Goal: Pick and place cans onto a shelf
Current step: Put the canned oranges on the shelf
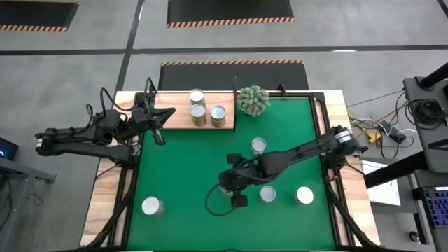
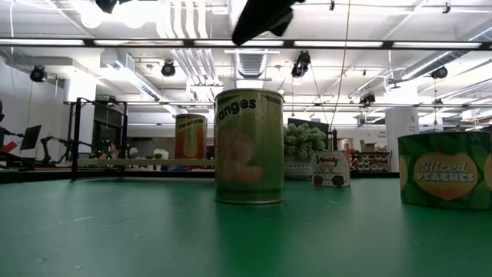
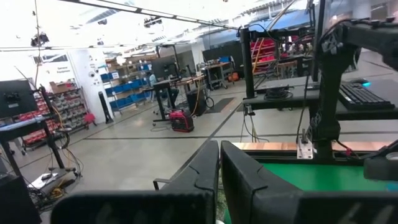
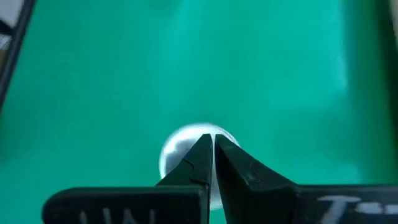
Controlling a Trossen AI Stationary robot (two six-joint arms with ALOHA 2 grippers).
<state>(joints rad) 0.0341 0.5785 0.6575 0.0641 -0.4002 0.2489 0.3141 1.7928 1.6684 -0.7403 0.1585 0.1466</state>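
Three cans [image 1: 206,112] already stand on the shelf [image 1: 178,117], the pale board at the far left of the green mat [image 1: 189,168], beside the spiky plant [image 1: 253,101]. We count four more loose on the mat in the high view: one mid-mat [image 1: 259,145], two near the front right [image 1: 268,194] [image 1: 304,195], one front left [image 1: 151,206]. A further can [image 4: 180,149] shows clearly in the right wrist view, its shiny top directly beneath the right gripper [image 1: 225,183], which hangs over the mat's middle and hides most of it from above. That gripper's fingers are clenched tip to tip, grasping nothing. The left gripper [image 1: 158,126] waits at the shelf's left end, also pinched shut and empty, pointing out into the room. We judge the step in hand to be the approach on the next can, right arm poised above it. The next move calls for spreading the fingers wide enough to straddle the tin before descending; coming down shut would strike the lid or tip it. After the grasp, a lift and carry toward the free shelf space, clear of the plant.
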